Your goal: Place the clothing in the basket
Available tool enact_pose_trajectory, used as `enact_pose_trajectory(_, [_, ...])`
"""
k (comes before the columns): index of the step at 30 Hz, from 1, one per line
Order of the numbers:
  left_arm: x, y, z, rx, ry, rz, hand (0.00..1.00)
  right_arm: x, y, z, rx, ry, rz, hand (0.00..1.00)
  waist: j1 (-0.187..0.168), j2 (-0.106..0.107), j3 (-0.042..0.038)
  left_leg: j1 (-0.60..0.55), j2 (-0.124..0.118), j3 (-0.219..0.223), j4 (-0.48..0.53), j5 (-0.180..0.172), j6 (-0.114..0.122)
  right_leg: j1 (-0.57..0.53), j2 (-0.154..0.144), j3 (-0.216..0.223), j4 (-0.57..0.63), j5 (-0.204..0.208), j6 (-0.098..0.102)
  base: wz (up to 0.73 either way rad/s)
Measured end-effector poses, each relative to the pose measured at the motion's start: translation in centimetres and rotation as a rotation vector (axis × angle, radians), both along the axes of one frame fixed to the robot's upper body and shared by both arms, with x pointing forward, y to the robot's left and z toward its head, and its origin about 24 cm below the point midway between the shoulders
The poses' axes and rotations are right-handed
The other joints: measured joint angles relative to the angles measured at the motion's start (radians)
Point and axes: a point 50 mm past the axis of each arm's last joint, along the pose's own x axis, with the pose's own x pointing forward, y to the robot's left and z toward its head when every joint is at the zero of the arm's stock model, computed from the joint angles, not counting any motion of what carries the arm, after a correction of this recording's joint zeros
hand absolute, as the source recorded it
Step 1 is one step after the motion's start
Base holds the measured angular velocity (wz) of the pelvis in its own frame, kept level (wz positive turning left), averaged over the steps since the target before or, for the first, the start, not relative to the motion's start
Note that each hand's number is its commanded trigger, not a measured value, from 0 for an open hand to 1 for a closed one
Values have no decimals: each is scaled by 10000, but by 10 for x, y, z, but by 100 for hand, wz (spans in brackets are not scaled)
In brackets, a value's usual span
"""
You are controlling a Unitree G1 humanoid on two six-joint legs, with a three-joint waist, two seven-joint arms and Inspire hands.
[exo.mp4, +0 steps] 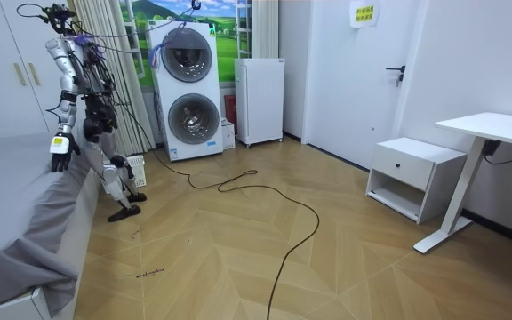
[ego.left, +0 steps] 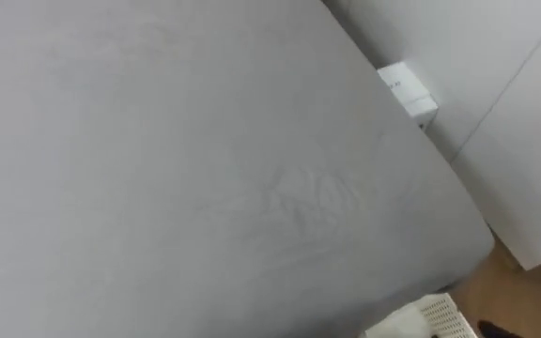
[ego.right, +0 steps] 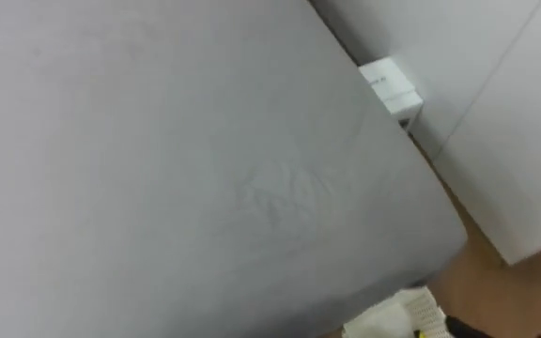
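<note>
A white slatted basket (ego.left: 437, 319) stands on the wooden floor at the bed's corner, at the bottom right of the eye views, cut off by the picture's edge. In the room view it is the small white basket (exo.mp4: 135, 169) by the robot's feet. The robot stands upright against the side of the grey bed (exo.mp4: 7, 196), at the room view's left. Its left hand (exo.mp4: 59, 161) hangs down over the bed's edge. The grey sheet (ego.left: 205, 169) lies flat with a patch of fine creases (ego.left: 313, 202).
A small white box (ego.left: 409, 91) sits on the floor between the bed and the white wardrobe (ego.left: 524, 160). In the room view, stacked washing machines (exo.mp4: 185, 89), a white cabinet (exo.mp4: 260, 100), a nightstand (exo.mp4: 413, 176) and a desk (exo.mp4: 496, 133) line the walls. A dark cable (exo.mp4: 274, 204) crosses the floor.
</note>
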Motion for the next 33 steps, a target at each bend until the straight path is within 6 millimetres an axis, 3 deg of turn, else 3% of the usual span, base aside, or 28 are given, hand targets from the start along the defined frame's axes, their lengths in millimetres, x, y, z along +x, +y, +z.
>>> enact_pose_trajectory(5, [7, -10, -2, -92, -397, 141, 0, -10, 31, -20, 1226, 791, 1168, 0, 117, -112, 19, 211, -132, -571, 1, -1, -1, 643, -87, -529, -328, -68, 88, 39])
enact_pose_trajectory(9, [15, -18, -3, -327, -935, 318, 0, -27, 50, -32, 2224, 1601, 1631, 0, 510, -246, 15, 227, -243, -879, -11, -2, 0, 782, -171, -804, -311, -121, 147, 24])
enact_pose_trajectory(14, [13, -22, -5, -543, -969, 514, 0, -38, 58, -37, 2755, 2109, 2322, 0, 652, -349, 16, 362, -388, -1181, -19, -7, 11, 1130, -295, -1202, -329, -176, 251, 22])
enact_pose_trajectory(17, [15, -25, -5, -790, -1080, 451, 0, -42, 63, -40, 3000, 2572, 3062, 0, 884, -345, 15, 410, -426, -1361, -15, -39, 62, 1237, -330, -1308, -350, -207, 298, 11])
enact_pose_trajectory(22, [15, -30, -6, -1007, -1131, 401, 0, -45, 71, -42, 2850, 3322, 4794, 0, 980, -302, -17, 415, -551, -1612, 13, -49, 78, 1385, -325, -1418, -437, -232, 342, 13])
enact_pose_trajectory(33, [18, -41, -9, -1268, -1245, 424, 0, -41, 78, -43, 2586, 3748, 6083, 0, 1152, -240, 14, 476, -600, -1761, 4, -54, 86, 1531, -346, -1594, -496, -254, 374, 5])
